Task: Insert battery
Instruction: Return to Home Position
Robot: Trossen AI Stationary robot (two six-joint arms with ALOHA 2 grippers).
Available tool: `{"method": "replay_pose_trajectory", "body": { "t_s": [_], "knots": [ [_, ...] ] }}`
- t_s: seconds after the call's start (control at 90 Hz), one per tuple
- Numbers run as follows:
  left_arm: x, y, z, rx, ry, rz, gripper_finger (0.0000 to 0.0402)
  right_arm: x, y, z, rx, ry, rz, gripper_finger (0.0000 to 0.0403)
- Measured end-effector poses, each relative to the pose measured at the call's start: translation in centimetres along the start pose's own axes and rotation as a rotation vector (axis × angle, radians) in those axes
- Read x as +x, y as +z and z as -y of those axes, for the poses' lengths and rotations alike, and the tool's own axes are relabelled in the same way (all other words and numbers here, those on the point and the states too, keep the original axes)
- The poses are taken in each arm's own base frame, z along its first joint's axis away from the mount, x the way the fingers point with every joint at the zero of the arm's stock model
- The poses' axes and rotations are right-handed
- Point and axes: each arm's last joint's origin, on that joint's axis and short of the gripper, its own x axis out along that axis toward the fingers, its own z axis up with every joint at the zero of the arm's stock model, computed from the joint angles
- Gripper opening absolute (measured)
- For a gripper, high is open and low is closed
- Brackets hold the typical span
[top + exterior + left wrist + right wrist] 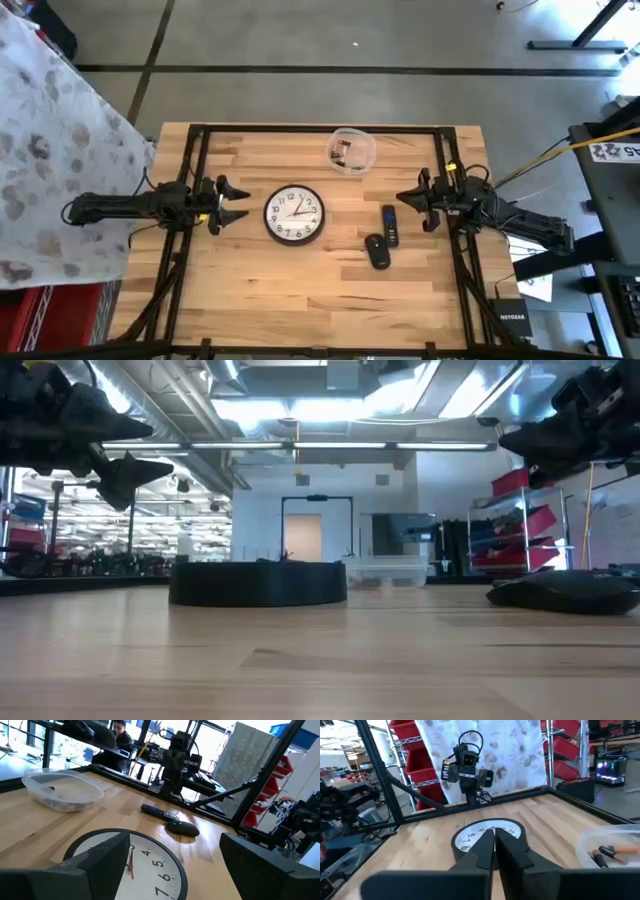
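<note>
1. Wooden tabletop (300,300): clock (295,215) lies face up at centre.
2. Left pincer (238,203) hovers beside it, spread apart.
3. Right pincer (402,198) hovers opposite, closed together.
4. I think batteries (606,853) sit in the bowl (371,152).

The wall clock (295,215) lies face up, its back hidden.

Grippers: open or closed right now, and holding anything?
Left gripper: open, empty.
Right gripper: closed, holding nothing.
</note>
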Motion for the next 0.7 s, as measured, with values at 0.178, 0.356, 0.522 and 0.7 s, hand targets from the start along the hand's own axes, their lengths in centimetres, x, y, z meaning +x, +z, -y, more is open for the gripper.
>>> {"method": "replay_pose_trajectory", "body": {
  "t_s": [0.178,0.356,0.522,0.7],
  "knots": [
    [0.0,0.0,0.0,0.0,-0.001,0.0,0.0297,0.1,-0.1,-0.4,0.002,0.039,-0.008,0.0001],
    [0.0,0.0,0.0,0.0,-0.001,-0.001,0.0297,0.1,-0.2,-0.9,0.003,0.086,-0.018,0.0001],
    [0.0,0.0,0.0,0.0,-0.001,-0.001,0.0297,0.1,-0.3,-1.3,0.004,0.136,-0.028,0.0001],
    [0.0,0.0,0.0,0.0,-0.001,-0.001,0.0297,0.1,-0.4,-2.0,0.007,0.206,-0.043,0.0001]
  ]
}}
